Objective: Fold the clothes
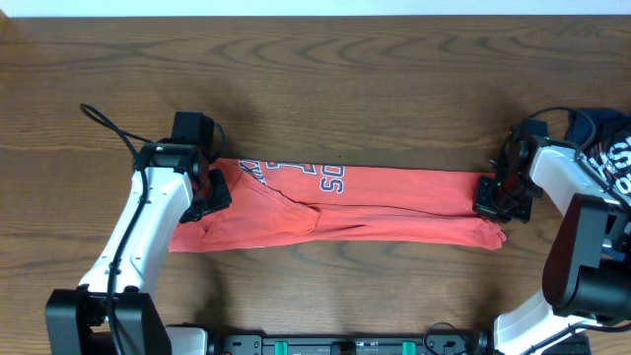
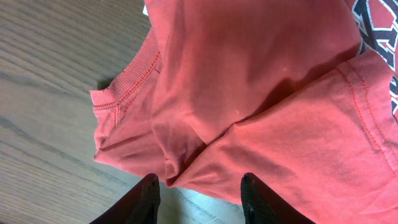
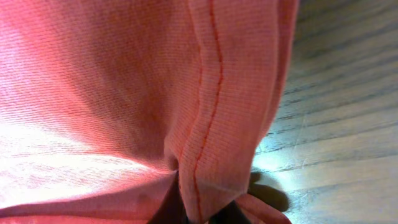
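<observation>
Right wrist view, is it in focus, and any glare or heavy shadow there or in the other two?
Right wrist: very close, T-shirt weave and seam sharp, a pale glare patch on the table beside the hem, dark shadow under it. Left wrist: cloth sharp, left fingers near-black silhouettes. Overhead: even light, no strong glare.

We can read only part of the lettering [image 1: 306,176] on the T-shirt [image 1: 394,202]; the rest is folded under. In the right wrist view, cloth buries the right gripper [image 3: 196,213] (only dark slivers show). On the left gripper [image 2: 200,180], the fingers [image 2: 144,200] are cut off by the lower edge. A black-and-white patterned thing [image 1: 616,158] runs off the right edge of the overhead view, and we cannot identify it.
</observation>
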Motion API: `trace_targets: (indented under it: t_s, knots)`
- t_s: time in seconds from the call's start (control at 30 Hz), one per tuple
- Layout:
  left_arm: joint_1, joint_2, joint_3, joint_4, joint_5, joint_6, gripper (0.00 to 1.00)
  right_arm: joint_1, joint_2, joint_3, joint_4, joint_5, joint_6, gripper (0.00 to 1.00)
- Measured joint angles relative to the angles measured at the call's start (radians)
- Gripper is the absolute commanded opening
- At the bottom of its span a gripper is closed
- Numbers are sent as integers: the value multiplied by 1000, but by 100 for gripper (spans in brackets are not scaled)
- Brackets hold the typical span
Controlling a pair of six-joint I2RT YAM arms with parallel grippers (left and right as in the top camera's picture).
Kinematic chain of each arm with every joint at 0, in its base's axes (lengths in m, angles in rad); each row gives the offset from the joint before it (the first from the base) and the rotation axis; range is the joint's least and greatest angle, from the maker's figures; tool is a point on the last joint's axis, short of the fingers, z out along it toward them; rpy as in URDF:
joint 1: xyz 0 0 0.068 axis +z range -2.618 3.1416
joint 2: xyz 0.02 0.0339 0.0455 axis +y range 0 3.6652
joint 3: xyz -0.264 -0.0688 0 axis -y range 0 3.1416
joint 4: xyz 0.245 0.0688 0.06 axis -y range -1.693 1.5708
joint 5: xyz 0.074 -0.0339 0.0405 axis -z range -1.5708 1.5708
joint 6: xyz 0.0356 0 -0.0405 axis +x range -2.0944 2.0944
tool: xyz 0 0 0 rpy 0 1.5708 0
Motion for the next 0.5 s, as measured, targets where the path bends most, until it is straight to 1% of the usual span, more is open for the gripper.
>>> trace_targets:
  t_s: [0.13,0.2,0.3,0.5]
  knots:
    - [0,0,0,3,0,0,45,-5,-4,3,39,1,22,1]
    - [0,0,0,7,0,0,49,-14,2,16,61,-1,38,1]
    - [0,0,0,14,0,0,48,-47,36,77,66,7,58,1]
    - [0,0,0,19,0,0,53,-89,81,281,-125,60,51,1]
